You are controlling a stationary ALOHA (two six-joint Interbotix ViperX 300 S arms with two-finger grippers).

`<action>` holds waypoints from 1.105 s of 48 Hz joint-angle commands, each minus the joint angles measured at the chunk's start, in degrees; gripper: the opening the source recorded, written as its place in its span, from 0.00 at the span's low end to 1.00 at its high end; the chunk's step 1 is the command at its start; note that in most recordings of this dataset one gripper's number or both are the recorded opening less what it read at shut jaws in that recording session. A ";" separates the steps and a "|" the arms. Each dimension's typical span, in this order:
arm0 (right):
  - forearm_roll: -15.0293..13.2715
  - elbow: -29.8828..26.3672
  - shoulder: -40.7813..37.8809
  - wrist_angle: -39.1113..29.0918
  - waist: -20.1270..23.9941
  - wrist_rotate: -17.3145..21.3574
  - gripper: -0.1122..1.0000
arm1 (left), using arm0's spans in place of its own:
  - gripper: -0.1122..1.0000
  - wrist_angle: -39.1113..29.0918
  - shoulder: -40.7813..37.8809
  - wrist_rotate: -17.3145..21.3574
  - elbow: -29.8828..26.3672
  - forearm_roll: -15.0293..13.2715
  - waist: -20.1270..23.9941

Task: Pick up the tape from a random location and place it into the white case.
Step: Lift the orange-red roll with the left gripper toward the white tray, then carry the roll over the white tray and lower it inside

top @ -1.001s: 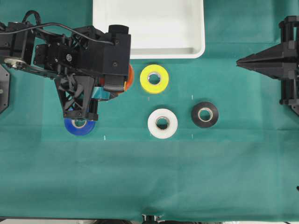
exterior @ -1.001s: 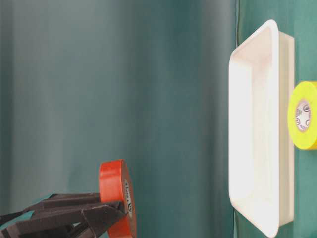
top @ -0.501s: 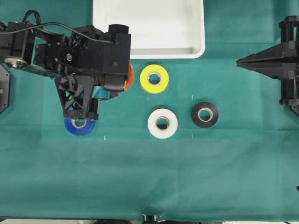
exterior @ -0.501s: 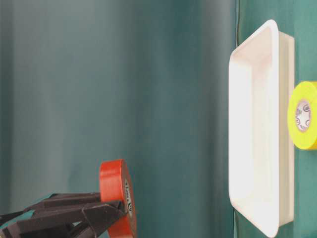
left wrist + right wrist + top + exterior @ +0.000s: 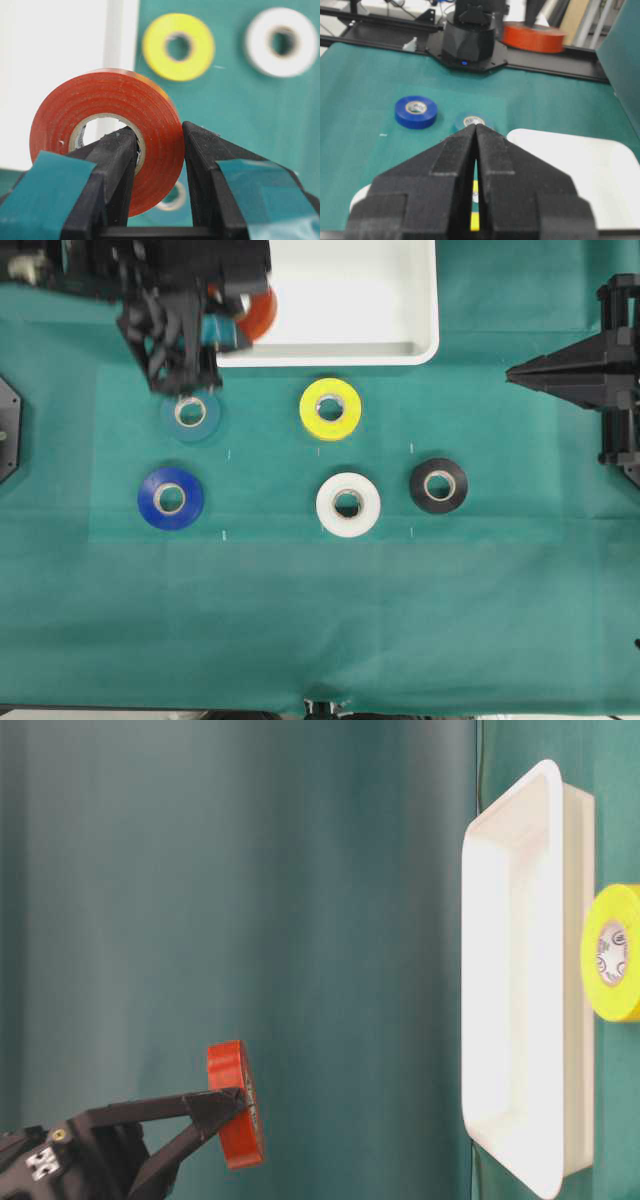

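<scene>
green cloth covers the tabletop. overhead: left pincer pinches the tape over the white case corner. table-level: tape is raised. left wrist: one finger is through its core. right pincer is pressed together.

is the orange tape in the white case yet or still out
Out. The left tool holds the orange tape in the air above the white case corner.

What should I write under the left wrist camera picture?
Left gripper pinching the orange-red tape roll beside the white plastic tray.
</scene>
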State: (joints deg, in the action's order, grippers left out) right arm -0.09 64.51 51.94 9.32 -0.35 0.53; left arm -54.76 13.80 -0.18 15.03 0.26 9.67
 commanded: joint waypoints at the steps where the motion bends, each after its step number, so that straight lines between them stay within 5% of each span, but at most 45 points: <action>1: -0.09 -1.58 -0.35 0.18 -0.09 0.09 0.10 | 0.32 0.18 1.67 1.05 0.00 0.18 2.11; 15: -0.09 -1.58 -0.44 0.00 -0.09 0.09 0.10 | 0.32 0.18 1.67 2.20 -0.09 0.18 7.21; 33: 0.00 -1.58 -0.35 0.00 0.00 0.00 0.10 | 0.32 0.26 0.35 2.20 -1.32 0.18 7.29; 53: -0.09 -1.93 -0.35 -0.44 -0.09 0.00 0.10 | 0.32 0.70 -7.12 4.39 -9.14 0.18 7.29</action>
State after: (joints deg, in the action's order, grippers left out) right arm -0.18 64.34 51.86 8.79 -0.35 0.53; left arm -54.58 7.03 3.87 8.09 0.26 16.88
